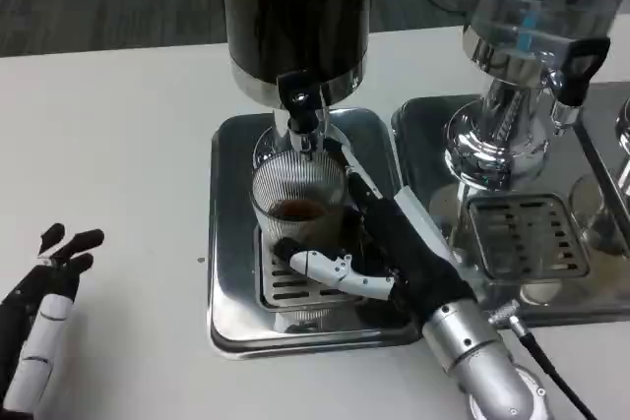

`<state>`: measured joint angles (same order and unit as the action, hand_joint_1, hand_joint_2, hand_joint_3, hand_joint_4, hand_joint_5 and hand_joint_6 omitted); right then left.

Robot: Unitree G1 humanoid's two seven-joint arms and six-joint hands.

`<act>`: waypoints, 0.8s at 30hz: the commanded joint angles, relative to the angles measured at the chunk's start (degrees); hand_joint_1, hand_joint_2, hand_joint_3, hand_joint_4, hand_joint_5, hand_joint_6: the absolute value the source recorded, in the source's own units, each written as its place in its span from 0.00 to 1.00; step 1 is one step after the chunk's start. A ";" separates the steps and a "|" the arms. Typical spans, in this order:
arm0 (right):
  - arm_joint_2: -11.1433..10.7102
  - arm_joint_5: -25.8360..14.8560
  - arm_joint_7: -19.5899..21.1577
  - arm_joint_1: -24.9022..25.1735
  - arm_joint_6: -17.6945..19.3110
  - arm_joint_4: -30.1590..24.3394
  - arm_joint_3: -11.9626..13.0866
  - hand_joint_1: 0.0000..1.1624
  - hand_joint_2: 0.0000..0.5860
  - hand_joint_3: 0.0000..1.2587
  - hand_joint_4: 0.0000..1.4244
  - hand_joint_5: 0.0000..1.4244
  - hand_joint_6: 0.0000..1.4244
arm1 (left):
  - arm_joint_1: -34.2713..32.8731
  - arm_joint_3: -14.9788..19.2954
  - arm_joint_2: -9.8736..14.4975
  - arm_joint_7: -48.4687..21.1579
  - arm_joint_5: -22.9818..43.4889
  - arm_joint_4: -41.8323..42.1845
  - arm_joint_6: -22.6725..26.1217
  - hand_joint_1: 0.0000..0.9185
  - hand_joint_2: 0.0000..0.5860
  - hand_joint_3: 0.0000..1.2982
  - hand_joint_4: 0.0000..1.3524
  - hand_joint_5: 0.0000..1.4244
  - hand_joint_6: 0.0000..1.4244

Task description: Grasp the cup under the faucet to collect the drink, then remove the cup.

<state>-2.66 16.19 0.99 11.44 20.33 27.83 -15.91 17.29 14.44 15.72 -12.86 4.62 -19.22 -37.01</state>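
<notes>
A clear ribbed cup [297, 202] stands on the drip grate [285, 282] of a steel tray [231, 233], right under the black faucet [300, 105] of a dark drink dispenser [295, 7]. A little brown liquid lies in the cup. My right hand [389, 248] sits open around the cup from the right, thumb by its near side and fingers at its right side. My left hand [44, 297] hovers above the table at the lower left, fingers apart, holding nothing.
A second dispenser [522, 56] with a clear tank and chrome base stands at the right on its own steel tray [522, 233] with a grate. A black cable [551, 371] runs along my right forearm. White tabletop [118, 164] spreads to the left.
</notes>
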 commanded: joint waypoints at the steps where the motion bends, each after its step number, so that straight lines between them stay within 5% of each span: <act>1: 0.89 -0.34 0.14 1.48 0.14 2.80 0.33 0.59 0.26 0.00 0.00 0.00 0.15 | 0.03 -0.44 0.16 -0.69 0.41 -0.30 -0.61 0.00 0.34 0.23 0.00 0.11 0.00; 24: 3.42 -1.71 -1.70 3.80 -0.80 6.52 0.61 0.64 0.27 0.00 0.06 0.16 0.32 | 1.20 0.03 -0.45 -0.32 1.24 0.43 -0.89 0.00 0.35 0.27 0.01 0.11 0.00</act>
<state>0.10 14.24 0.52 15.39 20.53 33.24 -14.33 17.83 14.48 15.53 -12.86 5.07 -19.14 -37.01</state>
